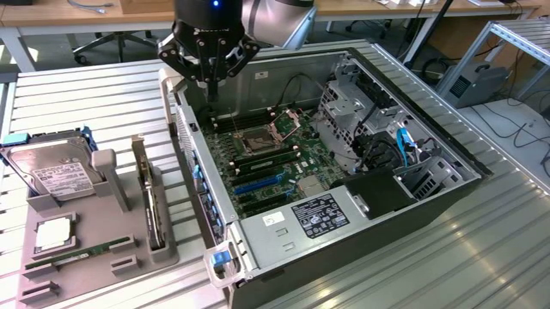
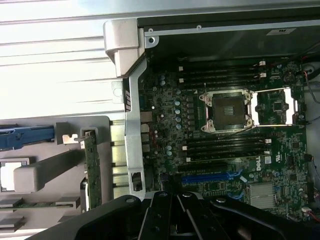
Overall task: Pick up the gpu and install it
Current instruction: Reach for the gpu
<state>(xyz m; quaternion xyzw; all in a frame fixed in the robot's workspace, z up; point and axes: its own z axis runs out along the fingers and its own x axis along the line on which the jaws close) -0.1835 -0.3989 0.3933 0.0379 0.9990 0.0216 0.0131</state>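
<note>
The gpu stands on edge in a slot of the grey holder tray, to the exterior view's left of the open computer case. In the wrist view the gpu shows as a thin green card edge with a silver bracket at one end. My gripper hangs above the far corner of the case on the exterior view's left, over the motherboard. It is shut, holds nothing, and is well apart from the gpu. Blue expansion slots lie on the motherboard beside the empty CPU socket.
The tray also holds a silver hard drive, a CPU chip and a green RAM stick. The case's side wall rises between tray and motherboard. Drive cages and cables crowd the case's other side. Slatted metal table surrounds everything.
</note>
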